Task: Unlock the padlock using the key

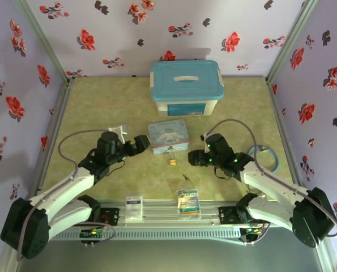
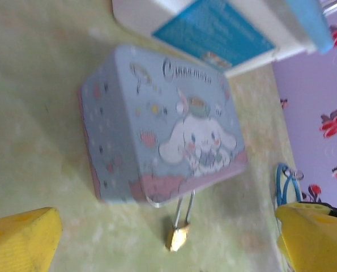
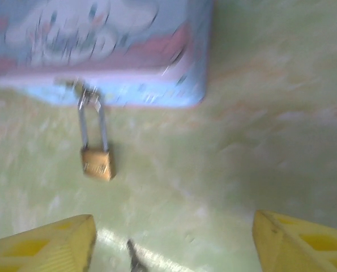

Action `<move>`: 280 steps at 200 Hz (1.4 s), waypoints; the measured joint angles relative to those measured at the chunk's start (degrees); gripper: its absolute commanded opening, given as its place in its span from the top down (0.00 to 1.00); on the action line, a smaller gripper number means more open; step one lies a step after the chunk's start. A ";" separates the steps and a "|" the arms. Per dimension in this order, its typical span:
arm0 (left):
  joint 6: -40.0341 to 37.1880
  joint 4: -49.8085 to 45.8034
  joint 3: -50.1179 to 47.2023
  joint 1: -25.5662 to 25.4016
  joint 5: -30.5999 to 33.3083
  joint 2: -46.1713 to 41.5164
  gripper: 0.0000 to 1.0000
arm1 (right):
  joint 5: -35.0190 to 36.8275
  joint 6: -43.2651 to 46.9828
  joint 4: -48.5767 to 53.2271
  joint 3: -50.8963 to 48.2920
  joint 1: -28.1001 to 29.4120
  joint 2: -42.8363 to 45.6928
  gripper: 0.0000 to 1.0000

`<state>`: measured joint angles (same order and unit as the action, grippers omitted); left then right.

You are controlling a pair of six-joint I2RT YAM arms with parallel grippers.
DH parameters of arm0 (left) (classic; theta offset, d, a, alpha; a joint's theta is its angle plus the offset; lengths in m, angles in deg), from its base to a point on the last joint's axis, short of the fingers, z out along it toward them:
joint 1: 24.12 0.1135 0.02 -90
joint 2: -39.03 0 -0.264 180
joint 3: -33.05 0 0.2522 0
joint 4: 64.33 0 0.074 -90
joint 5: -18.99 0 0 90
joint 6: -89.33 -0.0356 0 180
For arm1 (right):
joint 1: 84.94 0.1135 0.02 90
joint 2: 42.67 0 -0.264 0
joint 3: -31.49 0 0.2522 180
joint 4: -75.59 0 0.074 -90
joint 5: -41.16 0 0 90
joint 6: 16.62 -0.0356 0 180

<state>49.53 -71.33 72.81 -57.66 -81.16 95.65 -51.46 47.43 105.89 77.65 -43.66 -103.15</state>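
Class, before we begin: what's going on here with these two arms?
Two robot arms face a tin with a small padlock hooked on its front edge. The key lies loose on the table, nearer the arms. The left gripper and right gripper sit either side of the padlock, both open and holding nothing.

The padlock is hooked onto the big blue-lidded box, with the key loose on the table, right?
No: the padlock is hooked onto the tin, as the right wrist view shows. The key does lie loose on the table.
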 measured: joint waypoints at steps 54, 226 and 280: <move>7.69 0.94 -2.84 -13.62 8.90 -0.79 0.00 | 1.79 -5.01 0.04 -2.80 13.53 -5.11 0.51; 10.54 6.05 -4.00 -22.88 18.38 3.17 0.00 | 11.82 -6.67 -1.90 -2.93 21.57 -14.60 0.70; 9.44 4.24 -4.00 -22.88 20.28 2.05 0.00 | 14.71 -6.88 -1.84 -2.19 22.80 -16.06 0.79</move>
<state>58.97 -67.09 68.81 -80.55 -60.88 97.71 -36.75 40.54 104.05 75.47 -20.87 -119.22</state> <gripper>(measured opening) 0.997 0.252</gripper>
